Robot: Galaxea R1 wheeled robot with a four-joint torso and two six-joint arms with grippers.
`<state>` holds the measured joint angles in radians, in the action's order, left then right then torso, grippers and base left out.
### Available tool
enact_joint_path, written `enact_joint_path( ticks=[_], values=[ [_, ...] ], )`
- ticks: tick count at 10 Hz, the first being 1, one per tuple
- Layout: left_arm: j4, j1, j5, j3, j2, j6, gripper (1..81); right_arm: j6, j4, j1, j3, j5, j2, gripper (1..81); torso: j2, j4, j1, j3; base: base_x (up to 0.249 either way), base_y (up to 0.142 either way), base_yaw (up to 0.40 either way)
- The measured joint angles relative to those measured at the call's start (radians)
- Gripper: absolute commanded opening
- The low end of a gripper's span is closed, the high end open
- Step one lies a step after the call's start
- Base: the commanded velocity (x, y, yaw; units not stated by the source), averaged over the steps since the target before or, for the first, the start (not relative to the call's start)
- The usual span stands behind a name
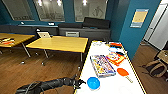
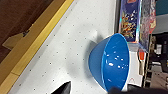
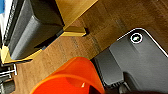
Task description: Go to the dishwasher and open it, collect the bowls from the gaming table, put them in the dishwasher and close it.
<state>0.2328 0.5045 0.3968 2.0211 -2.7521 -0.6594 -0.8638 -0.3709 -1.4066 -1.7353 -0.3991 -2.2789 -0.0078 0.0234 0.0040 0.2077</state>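
Note:
A bright blue bowl [image 1: 93, 83] stands on the white top of the gaming table [image 1: 110, 82], near its front left edge. My left gripper [image 1: 80, 82] reaches in from the left and stops just short of the bowl. In the left wrist view the blue bowl [image 2: 112, 63] looms large and my left gripper [image 2: 90, 90] is open, one dark fingertip [image 2: 63, 88] off its outer side. An orange-red bowl [image 3: 72, 77] hangs over the wooden floor in the right wrist view, held by my right gripper [image 3: 93, 90]. The dishwasher is out of view.
Colourful board-game boxes [image 1: 102, 65] and an orange paddle [image 1: 123, 72] lie further up the table. Yellow-topped desks [image 1: 60, 43] stand to the left, one with a laptop [image 1: 44, 34]. A bag [image 1: 156, 67] sits on the floor at right. A blue wall [image 1: 135, 32] rises behind the table.

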Motion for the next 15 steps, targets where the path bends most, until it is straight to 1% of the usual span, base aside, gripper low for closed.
enact_joint_path(
  ticks=[2, 3, 4, 6, 8, 9, 11, 14, 15],
  values=[
    [-0.016, 0.0, 0.008, 0.03, -0.044, 0.0, 81.1, 0.0, 0.0, 0.0, 0.0, 0.0, 0.0, 1.0, 0.0, 0.0, 0.0, 0.0, 0.0, 0.0, 0.0],
    [-0.02, 0.0, 0.016, 0.051, -0.061, -0.004, 81.1, 0.0, 0.0, 0.001, 0.0, 0.0, 0.0, 1.0, 0.0, 0.0, 0.0, 0.0, 0.0, 0.0, 0.0],
    [-0.022, 0.0, 0.031, 0.073, -0.08, -0.019, 81.1, 0.0, 0.0, 0.003, 0.0, 0.0, -0.001, 1.0, 0.0, 0.0, 0.0, 0.0, 0.0, 0.0, 0.0],
    [-0.027, 0.001, 0.042, 0.101, -0.11, -0.022, 81.1, 0.0, 0.0, 0.003, -0.002, 0.001, -0.009, 1.0, 0.0, 0.0, 0.0, 0.0, 0.0, 0.0, 0.0],
    [-0.027, 0.006, 0.044, 0.105, -0.123, -0.023, 81.1, 0.0, 0.0, 0.002, -0.004, 0.0, -0.009, 1.0, 0.0, 0.0, 0.0, 0.0, 0.0, 0.0, 0.0],
    [-0.027, 0.006, 0.045, 0.11, -0.124, -0.023, 81.1, 0.0, 0.0, 0.003, -0.004, 0.0, -0.009, 1.0, 0.0, 0.0, 0.0, 0.008, 0.0, 0.0, 0.0],
    [-0.03, 0.012, 0.045, 0.116, -0.124, -0.023, 81.1, 0.0, -0.003, 0.005, -0.004, 0.002, -0.009, 1.0, 0.001, 0.0, 0.001, 0.026, 0.0, 0.0, 0.0],
    [-0.032, 0.011, 0.028, 0.116, -0.136, -0.025, 81.1, 0.0, -0.008, 0.008, -0.004, 0.0, -0.01, 1.0, 0.001, 0.0, 0.001, 0.025, 0.0, 0.0, 0.0],
    [-0.032, 0.011, 0.011, 0.123, -0.142, -0.026, 81.1, 0.0, -0.008, 0.008, -0.006, 0.001, -0.012, 1.0, 0.001, 0.0, 0.001, 0.025, 0.0, 0.0, 0.0]
  ],
)
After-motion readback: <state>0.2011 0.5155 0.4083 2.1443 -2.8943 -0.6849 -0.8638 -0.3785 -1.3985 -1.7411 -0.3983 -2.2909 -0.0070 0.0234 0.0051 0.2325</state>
